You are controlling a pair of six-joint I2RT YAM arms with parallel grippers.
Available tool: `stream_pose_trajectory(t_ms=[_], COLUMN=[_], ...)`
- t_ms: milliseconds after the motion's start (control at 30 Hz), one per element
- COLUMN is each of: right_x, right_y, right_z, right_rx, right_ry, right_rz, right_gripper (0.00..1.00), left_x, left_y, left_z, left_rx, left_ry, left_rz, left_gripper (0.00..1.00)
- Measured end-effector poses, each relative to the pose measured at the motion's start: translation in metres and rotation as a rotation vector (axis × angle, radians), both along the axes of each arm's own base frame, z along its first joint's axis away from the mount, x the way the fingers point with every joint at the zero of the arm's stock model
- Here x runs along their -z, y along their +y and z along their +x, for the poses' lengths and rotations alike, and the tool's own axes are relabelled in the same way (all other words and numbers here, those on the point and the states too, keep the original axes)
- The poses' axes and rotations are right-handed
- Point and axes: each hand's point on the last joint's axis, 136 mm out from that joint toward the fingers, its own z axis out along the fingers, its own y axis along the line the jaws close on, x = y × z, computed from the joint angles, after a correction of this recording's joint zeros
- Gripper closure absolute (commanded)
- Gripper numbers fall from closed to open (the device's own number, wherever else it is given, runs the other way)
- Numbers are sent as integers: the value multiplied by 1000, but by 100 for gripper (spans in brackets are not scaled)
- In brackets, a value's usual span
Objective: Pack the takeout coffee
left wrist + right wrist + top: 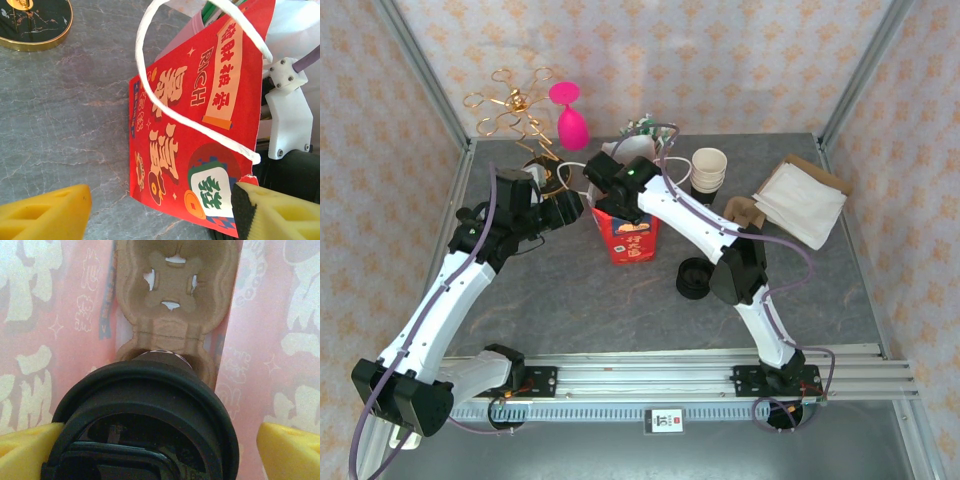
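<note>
Found the coffee cup [145, 410] hard up under the right wrist lens, black lid uppermost, down inside the red bag [628, 238] and seated in one pocket of a cardboard carrier [170, 300]. Caught the right claw [160, 450] spread wide either side of that lid: one finger close against the rim, the other well clear, so nothing gripped. Read the cup as resting on its own, carrier there to keep it upright. Spotted the left claw [162, 207] gaping too, beside the bag, one padded finger at the bag's lower edge, the other out over bare desk [65, 125]; nothing pinched, contact too close to call. Judged that a steadying post against the bag tipping. Reckoned the packing near done, pending a clean lift out past the white handle [150, 75].
</note>
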Motion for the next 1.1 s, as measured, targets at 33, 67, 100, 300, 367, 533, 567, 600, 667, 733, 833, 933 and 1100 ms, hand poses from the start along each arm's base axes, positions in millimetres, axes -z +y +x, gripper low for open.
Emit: stream_pose_trajectory(t_ms=[33,67,100,300,367,533,567,600,667,733,833,933,1100], right_x=[0,0,0,-2,-2,-3,-3,-3,-4,-4,-4,-4,-4], right_y=[0,0,0,-1,-1,-1,-1,-1,-1,-1,-1,-1,-1], right_z=[0,0,0,0,0,0,0,0,0,0,0,0,1], right_rx=[0,0,0,2,2,2,2,2,2,2,2,1,3], right_ry=[0,0,0,0,-1,-2,-2,-1,-1,-2,-2,-2,1], right_rz=[0,0,0,1,1,2,2,2,2,4,4,4,7], right_gripper=[2,2,1,0,0,0,0,0,0,0,0,0,0], left_x=[0,0,0,0,1,3,3,3,1,0,-1,-1,0], left_y=[0,0,0,-1,-3,-10,-11,-12,-15,-17,-19,-20,-20], left_z=[0,0,0,1,1,1,1,1,1,1,1,2,2], left_rx=[0,0,0,3,7,23,24,30,36,42,48,44,43], left_ry=[-1,-2,-2,-1,2,10,10,10,6,3,1,4,5], left_rz=[0,0,0,-1,-1,-3,-3,-3,-4,-5,-6,-10,-10], left_gripper=[25,25,25,25,25,25,25,25,25,25,25,25,25])
